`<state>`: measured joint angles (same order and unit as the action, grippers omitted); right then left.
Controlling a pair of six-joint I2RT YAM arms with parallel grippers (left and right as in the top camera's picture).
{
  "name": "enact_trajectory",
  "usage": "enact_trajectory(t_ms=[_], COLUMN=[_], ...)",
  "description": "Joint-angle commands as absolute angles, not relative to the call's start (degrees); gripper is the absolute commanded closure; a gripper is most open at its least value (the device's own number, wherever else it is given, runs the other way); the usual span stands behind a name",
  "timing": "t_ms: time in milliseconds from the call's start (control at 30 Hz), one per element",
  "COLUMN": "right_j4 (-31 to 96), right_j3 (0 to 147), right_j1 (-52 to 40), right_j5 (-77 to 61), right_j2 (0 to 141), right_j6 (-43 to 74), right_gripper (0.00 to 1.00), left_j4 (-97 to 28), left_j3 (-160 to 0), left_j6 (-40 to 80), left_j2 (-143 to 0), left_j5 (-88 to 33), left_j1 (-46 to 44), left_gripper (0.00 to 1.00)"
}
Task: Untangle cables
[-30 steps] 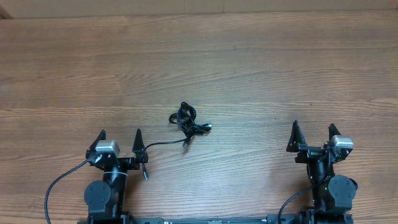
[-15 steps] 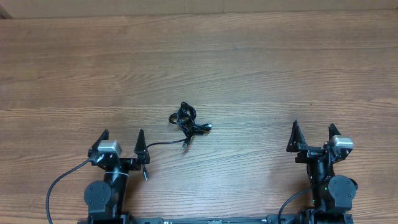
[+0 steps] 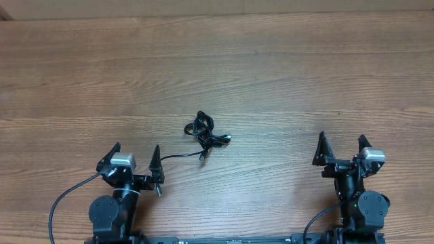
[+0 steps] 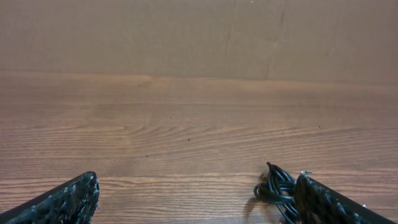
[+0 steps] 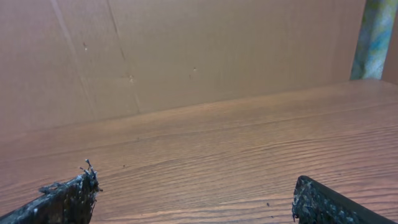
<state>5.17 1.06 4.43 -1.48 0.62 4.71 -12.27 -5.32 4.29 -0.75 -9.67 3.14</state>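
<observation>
**Layout.** The cables lie in one tight clump near the middle of the worktop, somewhat toward its left edge and nearer the arms' edge than the far one. A single thin strand runs from the clump to just beside the left gripper. We cannot tell whether it touches the nearer finger. The left gripper and the right gripper both stand with fingers spread wide and hold nothing. The right one is well apart from the clump.

**Hazards, as we judge them.** If the left arm advances over the loose strand, it could snag it and drag the whole clump instead of parting it. A pinch on the dense middle could pull the knot tighter. If both arms pull on the same cord, the loops would lock.

**Views compared.** Only the overhead view shows the full clump, the strand and both arms together. The left wrist view shows what the overhead cannot: the loops rise off the wood. It also hides part of the clump behind its own right finger. The right wrist view shows no cables, only bare wood, a brown wall and a blue-green strip at the upper right.
</observation>
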Motion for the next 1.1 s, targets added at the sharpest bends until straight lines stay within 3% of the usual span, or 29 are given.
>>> enact_trajectory(t_ms=[0,333,1067], right_j4=[4.82,4.82,4.82], right_j3=[0.45,0.45,0.45], right_j1=[4.54,4.54,4.54], right_j5=[-1.32,-1.32,-1.32], right_j2=[0.16,0.16,0.16], right_j6=[5.15,5.15,5.15], right_gripper=[0.0,0.0,0.0], left_j4=[-12.78,-16.14,-16.43], left_j3=[-7.31,-11.05,-24.45], left_j6=[3.14,1.63,1.21], left_j2=[-0.36,-5.61,-40.75], left_j5=[-10.55,-10.52,-10.41], left_j1=[3.36,3.36,3.36], left_gripper=[0.0,0.0,0.0])
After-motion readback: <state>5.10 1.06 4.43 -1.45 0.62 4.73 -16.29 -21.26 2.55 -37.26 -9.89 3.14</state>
